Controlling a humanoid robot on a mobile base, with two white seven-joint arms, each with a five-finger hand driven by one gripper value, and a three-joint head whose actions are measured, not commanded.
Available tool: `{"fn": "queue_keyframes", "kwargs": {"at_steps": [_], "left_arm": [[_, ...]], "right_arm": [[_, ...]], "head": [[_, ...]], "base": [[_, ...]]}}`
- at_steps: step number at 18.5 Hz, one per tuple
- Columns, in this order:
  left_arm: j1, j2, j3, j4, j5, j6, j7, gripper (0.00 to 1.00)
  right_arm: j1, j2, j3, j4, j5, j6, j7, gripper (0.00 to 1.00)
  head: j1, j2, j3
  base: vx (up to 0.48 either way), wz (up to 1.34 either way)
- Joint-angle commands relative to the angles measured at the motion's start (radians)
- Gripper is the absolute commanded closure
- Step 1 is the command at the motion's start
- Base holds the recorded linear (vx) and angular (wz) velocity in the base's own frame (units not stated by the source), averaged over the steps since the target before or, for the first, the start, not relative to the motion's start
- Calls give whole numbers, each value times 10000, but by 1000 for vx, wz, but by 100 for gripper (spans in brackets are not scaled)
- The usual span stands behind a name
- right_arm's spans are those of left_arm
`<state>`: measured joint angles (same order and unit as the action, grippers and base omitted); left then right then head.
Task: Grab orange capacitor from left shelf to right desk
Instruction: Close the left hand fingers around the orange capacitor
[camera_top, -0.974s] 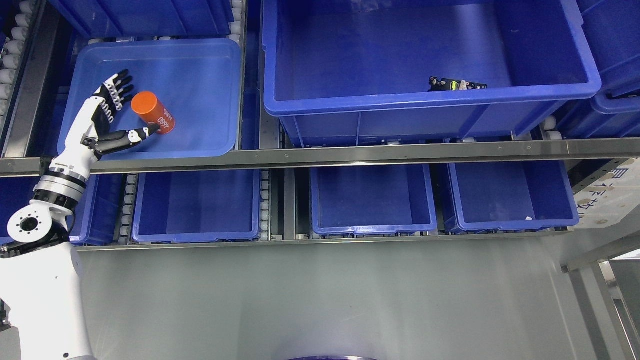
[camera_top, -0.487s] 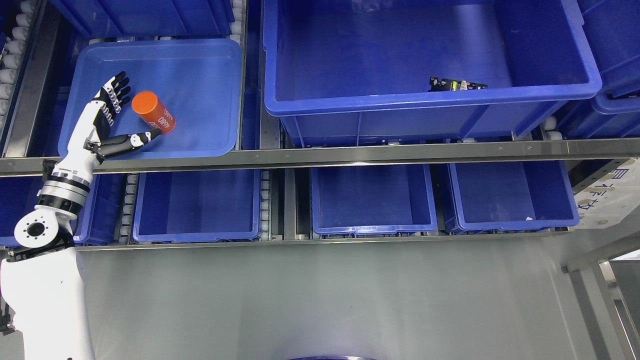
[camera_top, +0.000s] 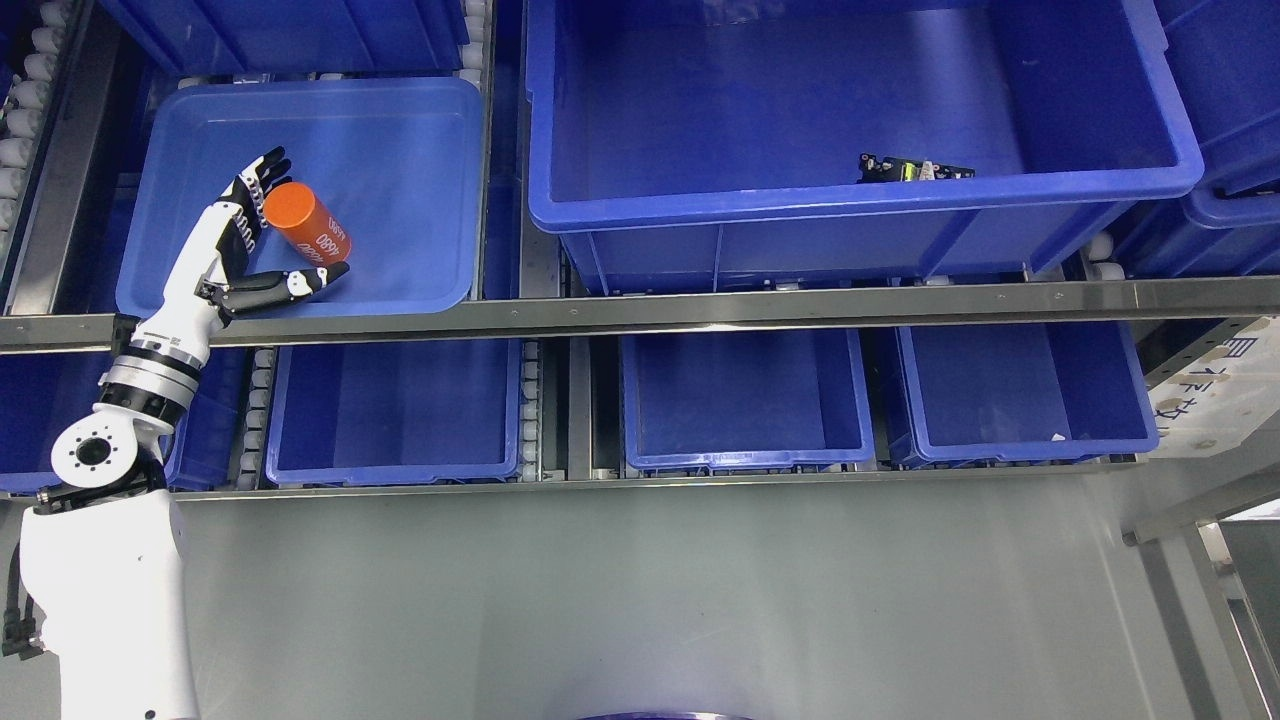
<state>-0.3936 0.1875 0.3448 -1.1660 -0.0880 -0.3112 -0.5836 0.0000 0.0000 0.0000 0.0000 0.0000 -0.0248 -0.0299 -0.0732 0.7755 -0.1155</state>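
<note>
Orange capacitor (camera_top: 306, 222) in shelf tray (camera_top: 400, 130)

Head camera looks steeply down onto shelf bins (camera_top: 860, 200).

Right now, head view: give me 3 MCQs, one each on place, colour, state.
1. Where is the capacitor?
A. light blue tray, upper left
B. large deep bin
C. grey floor

2. Its colour?
A. green
B. orange
C. white

3. The left hand is:
A. closed around it, lifting
B. open, fingers and thumb flanking it
C. far away over a lower bin

Key: 1 A, it stands upright in the light blue tray. 2 B, orange body with white print. 3 B, fingers by its end cap, thumb below it, not closed.
</note>
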Motion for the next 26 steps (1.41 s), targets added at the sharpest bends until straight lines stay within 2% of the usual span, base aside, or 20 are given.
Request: {"fn": "queue_keyframes", "kwargs": {"at_steps": [1,3,12,13,14,15,17,18,20,26], "left_arm": [[-22,-416,539,124,5,-354,7,95],[-37,-479,648,170,-10,-340,22,100],[-52,-479,648,201,-10,-340,38,98],[-68,-494,603,186,-10,-325,114,88],[-83,-464,526,186,-56,-264,145,64],[-129,-448,480,186,-208,-172,236,28],[-83,-418,510,94,-210,-247,862,5],[-83,-417,525,94,-209,-384,1276,0],[-83,-478,495,78,-209,-921,1846,0],[116,-816,-317,-167,-194,-953,1802,0]], "right_arm": [[199,-174,-123,-175,46,3,7,0],[199,-174,-123,-175,46,3,7,0],[199,-174,-123,-175,46,3,7,0],[199,-174,-123,-175,46,3,7,0],[199,-174,-123,-175,46,3,7,0],[199,-174,-123,-175,46,3,7,0],[199,-174,-123,-175,46,3,7,0],[199,-174,-123,-175,46,3,7,0],[199,-174,-123,-175,46,3,7,0],[199,-174,-123,-175,46,3,7,0]], "head": [[0,0,0],[0,0,0],[0,0,0],[0,0,0],[0,0,0],[0,0,0],[0,0,0],[0,0,0],[0,0,0],[0,0,0]], "base": [[0,0],[0,0],[0,0],[0,0],[0,0],[0,0],[0,0],[0,0],[0,0],[0,0]]}}
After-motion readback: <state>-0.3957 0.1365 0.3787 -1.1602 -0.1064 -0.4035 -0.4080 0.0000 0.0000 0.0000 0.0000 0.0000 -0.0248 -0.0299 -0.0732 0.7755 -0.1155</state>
